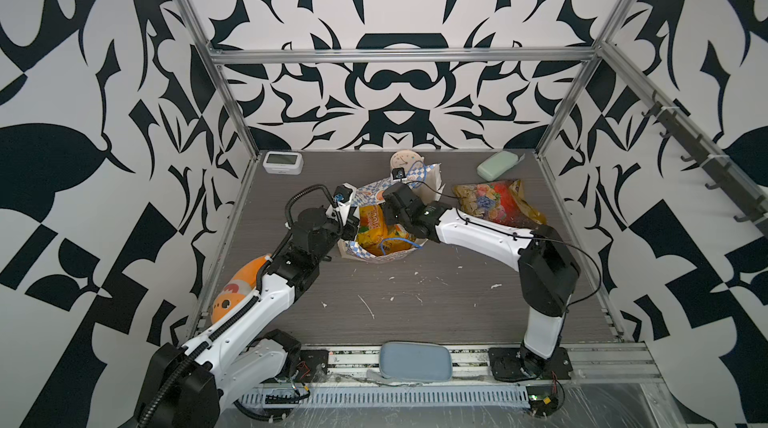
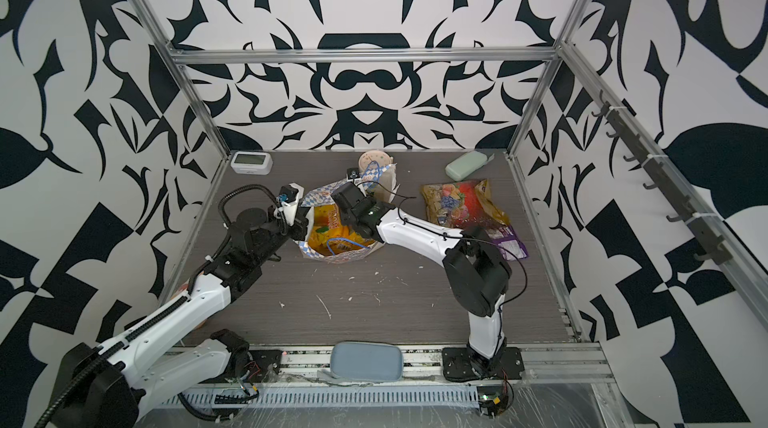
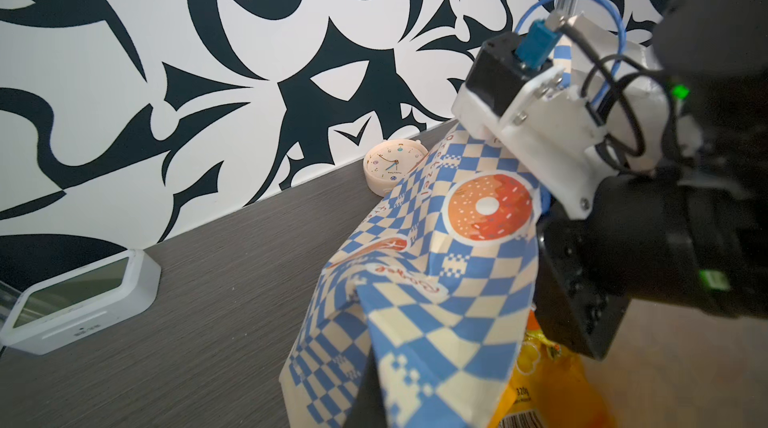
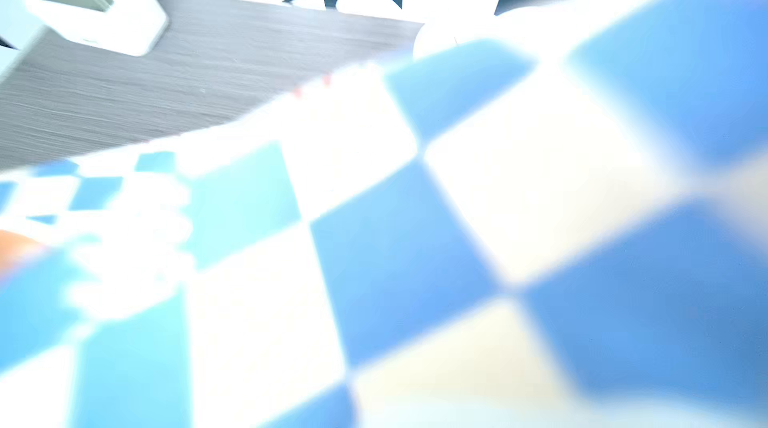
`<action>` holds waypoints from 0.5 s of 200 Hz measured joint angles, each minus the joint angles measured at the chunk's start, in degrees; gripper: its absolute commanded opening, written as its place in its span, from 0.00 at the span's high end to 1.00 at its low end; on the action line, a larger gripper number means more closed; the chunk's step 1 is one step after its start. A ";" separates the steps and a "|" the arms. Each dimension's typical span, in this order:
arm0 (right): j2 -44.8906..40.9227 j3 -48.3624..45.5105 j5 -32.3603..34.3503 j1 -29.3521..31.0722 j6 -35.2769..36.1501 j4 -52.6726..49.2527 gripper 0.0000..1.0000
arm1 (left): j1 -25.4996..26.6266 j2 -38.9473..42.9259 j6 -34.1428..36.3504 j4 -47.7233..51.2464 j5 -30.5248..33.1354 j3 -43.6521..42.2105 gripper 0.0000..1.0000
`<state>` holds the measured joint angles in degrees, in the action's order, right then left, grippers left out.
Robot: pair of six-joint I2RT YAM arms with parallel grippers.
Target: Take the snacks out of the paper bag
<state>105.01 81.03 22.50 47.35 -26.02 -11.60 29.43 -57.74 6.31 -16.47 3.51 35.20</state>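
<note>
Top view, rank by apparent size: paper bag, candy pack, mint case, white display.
1. paper bag
2. candy pack
3. mint case and white display: look alike, not ranked.

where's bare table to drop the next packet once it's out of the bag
Widest free patch: bare table between the paper bag and the front rail. Smaller one between the digital clock and bag. Crowded back right: candy pack, mint case, purple packet.
</note>
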 measured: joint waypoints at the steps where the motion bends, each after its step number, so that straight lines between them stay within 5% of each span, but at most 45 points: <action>1: -0.20 -0.15 -0.20 -0.07 0.11 0.13 1.00 | 0.00 0.02 0.00 0.00 0.00 0.00 1.00; 100: -12.52 -4.81 -15.47 -3.78 2.49 5.18 1.00 | 0.00 0.24 -0.07 -0.26 0.72 0.00 1.00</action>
<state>92.49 76.23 7.03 43.57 -23.53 -6.42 29.43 -57.49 6.24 -16.73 4.23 35.20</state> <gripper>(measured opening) 0.051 0.038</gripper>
